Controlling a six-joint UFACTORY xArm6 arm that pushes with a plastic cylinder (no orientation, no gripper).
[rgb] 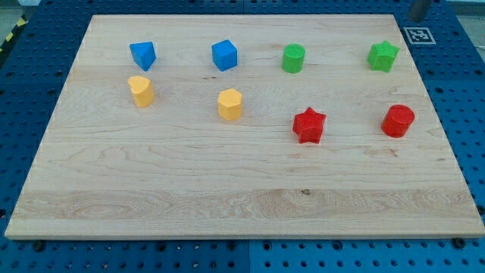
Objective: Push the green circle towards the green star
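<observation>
Rod and my tip are not showing anywhere over the pale wooden board [227, 182], but just past its edge, in the view's top right corner. Sitting near the view's top, the smooth green plastic circle [293, 58] is lying well left of the ridged green plastic star [383, 56].

Eight blocks total on the board [227, 182], two per colour. Blue: one triangle-ish [142, 55] at 10 o'clock, one cube [224, 55] around 11. Yellow: two [141, 90] [229, 104], shapes hard to call. Green: one circle [293, 58], one star [383, 55] at 2. Red: one star [309, 125], one circle [398, 120] at 3.
</observation>
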